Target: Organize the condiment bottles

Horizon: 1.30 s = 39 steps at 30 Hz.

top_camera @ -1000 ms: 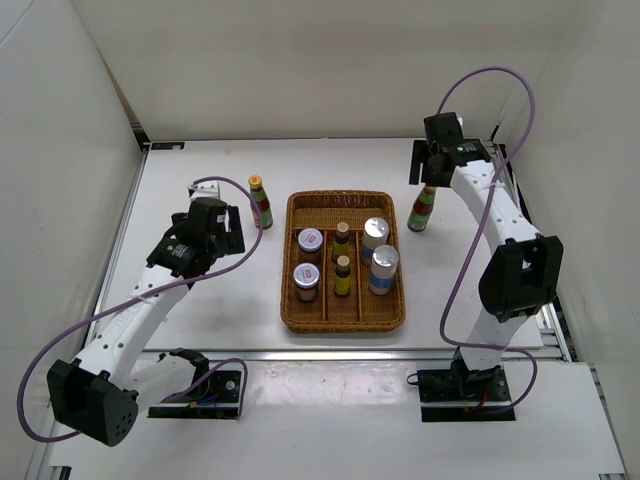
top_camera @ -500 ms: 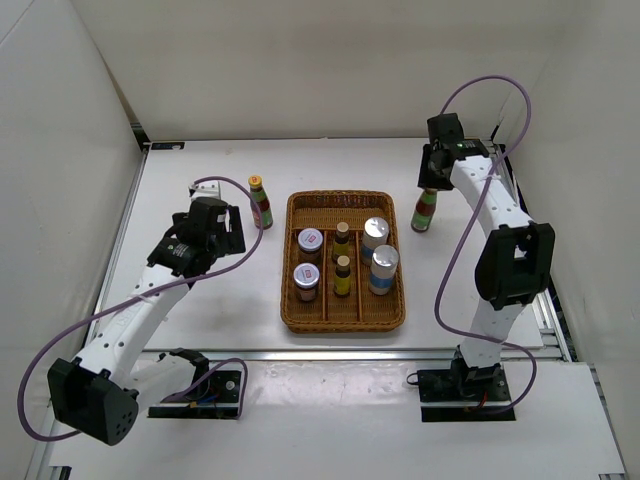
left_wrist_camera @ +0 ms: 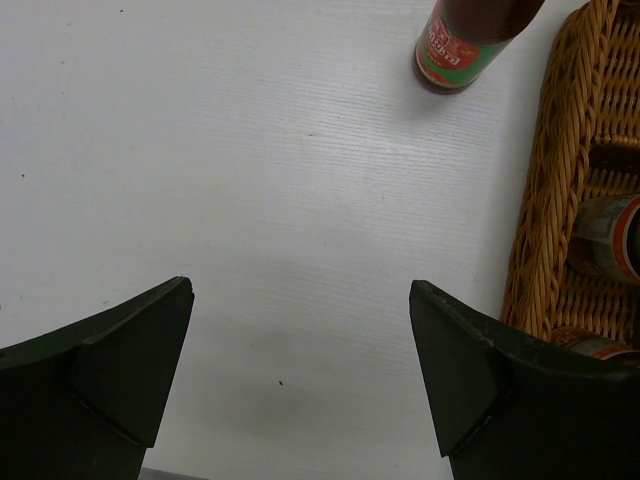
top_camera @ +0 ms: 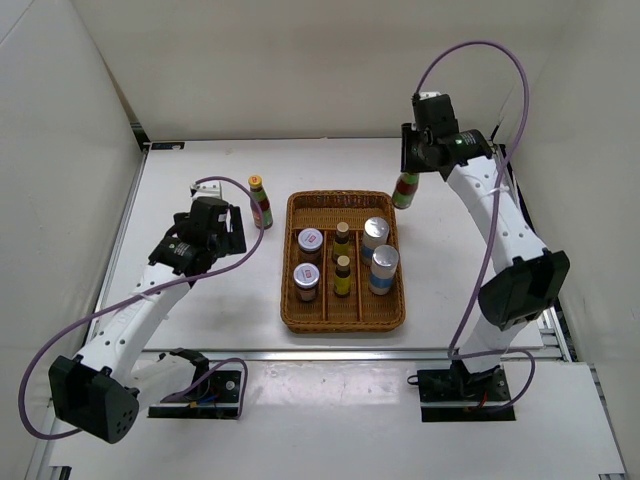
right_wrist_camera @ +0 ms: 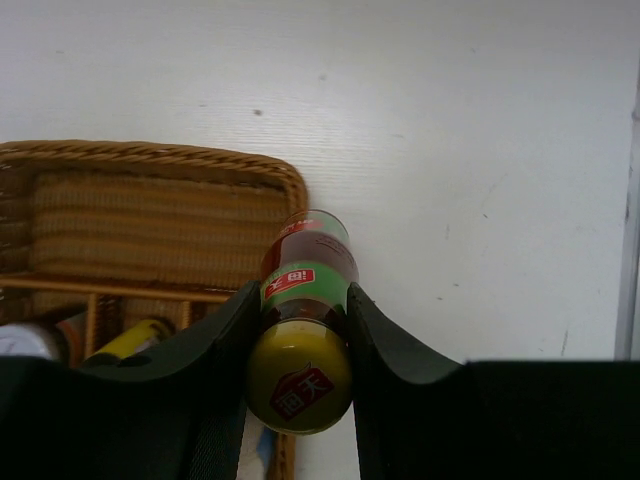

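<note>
My right claw [right_wrist_camera: 303,300] is clamped on one of the tall red-green bottles [right_wrist_camera: 305,270], pinching it just under the yellow cap [right_wrist_camera: 298,385]. The bottle's upright: long axis vertical, cap up at my wrist camera, base pointing down. It's right at the far right corner of the wicker tray [right_wrist_camera: 150,152]. The base isn't touching the table [right_wrist_camera: 450,150] but hanging over it. From the top view the claw [top_camera: 408,168] hides the cap, so only the lower body [top_camera: 405,190] shows.

My left claw [left_wrist_camera: 300,288] is gaping wide with nothing in it, hanging over bare table left of the tray. The other tall bottle [top_camera: 260,203] stands upright there, apart from the tray; my left wrist view cuts off its top.

In the tray, all upright: two white-lidded jars [top_camera: 310,242], two small brown bottles [top_camera: 342,240], and two silver-lidded shakers [top_camera: 376,233]. In my right wrist view my own fingers [right_wrist_camera: 215,340] mostly block them.
</note>
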### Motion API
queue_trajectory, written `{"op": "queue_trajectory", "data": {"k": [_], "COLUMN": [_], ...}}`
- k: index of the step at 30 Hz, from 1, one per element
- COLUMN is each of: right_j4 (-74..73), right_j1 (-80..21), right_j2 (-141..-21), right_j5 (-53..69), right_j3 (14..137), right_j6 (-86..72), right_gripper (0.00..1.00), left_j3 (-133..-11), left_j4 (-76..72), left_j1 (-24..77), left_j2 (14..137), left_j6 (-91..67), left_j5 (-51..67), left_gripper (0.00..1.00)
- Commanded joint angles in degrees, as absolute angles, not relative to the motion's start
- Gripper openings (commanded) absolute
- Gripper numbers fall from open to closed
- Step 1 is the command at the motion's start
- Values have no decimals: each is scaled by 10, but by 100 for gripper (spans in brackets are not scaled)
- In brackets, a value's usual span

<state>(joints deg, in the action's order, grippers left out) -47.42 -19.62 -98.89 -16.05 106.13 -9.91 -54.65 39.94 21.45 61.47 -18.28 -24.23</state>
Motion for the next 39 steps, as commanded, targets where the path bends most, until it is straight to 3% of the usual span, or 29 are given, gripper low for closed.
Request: {"op": "queue_trajectory", "data": {"k": [1,20,23,26,28,29,34,39], "right_j4": [-438,-359,-359,-359,-374,-392,-419,-442], "right_j1": [-215,-254,-254,-254,-254,-254,-254,-254], "right_j2": [-954,-1077,-1078,-1078,-1072,-1072,-1051,-1013], "right_j5": [-142,-74,-74,-80,-85,-85,-90,-84], "right_j3": [1099,1074,1069,1063,1080,1090,1134,1150], "right_j6": [-83,-95,-95,-105,-105,-105,-105,-111], "right_gripper": [0,2,20,56,67,78,100,100], "left_j3": [-547,-547,-547,-547,-552,-559,-670,-806], "left_j4": [390,390,390,385,385,385,385,380], "left_j1": [211,211,211,211,211,211,211,211], "left_j2": [611,611,611,611,611,617,673,814], "left_j6": [-186,-181,-181,-181,-187,-187,-200,-200], "left_j5": [-234,-234,-234,-228,-220,-215,-191,-166], "left_gripper": [100,100,100,100,100,100,100,100]}}
